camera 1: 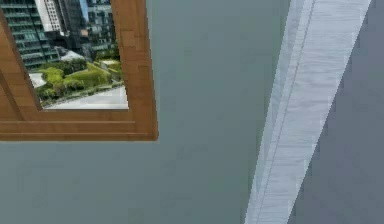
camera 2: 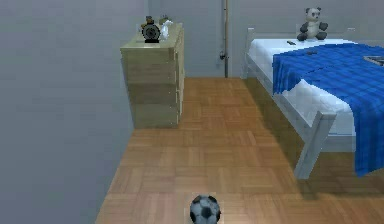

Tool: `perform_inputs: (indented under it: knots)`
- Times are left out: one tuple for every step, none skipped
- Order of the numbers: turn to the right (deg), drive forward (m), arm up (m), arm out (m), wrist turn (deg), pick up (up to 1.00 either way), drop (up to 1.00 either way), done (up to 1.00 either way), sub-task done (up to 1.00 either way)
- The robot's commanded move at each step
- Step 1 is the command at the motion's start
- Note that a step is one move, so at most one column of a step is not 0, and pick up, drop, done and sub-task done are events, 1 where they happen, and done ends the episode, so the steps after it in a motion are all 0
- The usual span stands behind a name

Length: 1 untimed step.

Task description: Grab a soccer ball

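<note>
A black-and-white soccer ball [camera 2: 205, 210] lies on the wooden floor [camera 2: 230, 140] at the bottom edge of the arm side view, a little right of the middle, with bare floor around it.
A grey wall [camera 1: 200, 130] with a wood-framed window [camera 1: 80, 70] and a pale upright strip [camera 1: 300, 110] stands close ahead. To the side stand a light wooden dresser [camera 2: 155, 80] with small objects on top and a bed [camera 2: 320, 80] with a blue blanket and a teddy bear [camera 2: 313, 24].
</note>
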Motion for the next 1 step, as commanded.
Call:
perform_inputs:
  knots:
    - [0.0, 0.00, 0.20, 0.00, 0.0, 0.00, 0.00, 0.00, 0.00]
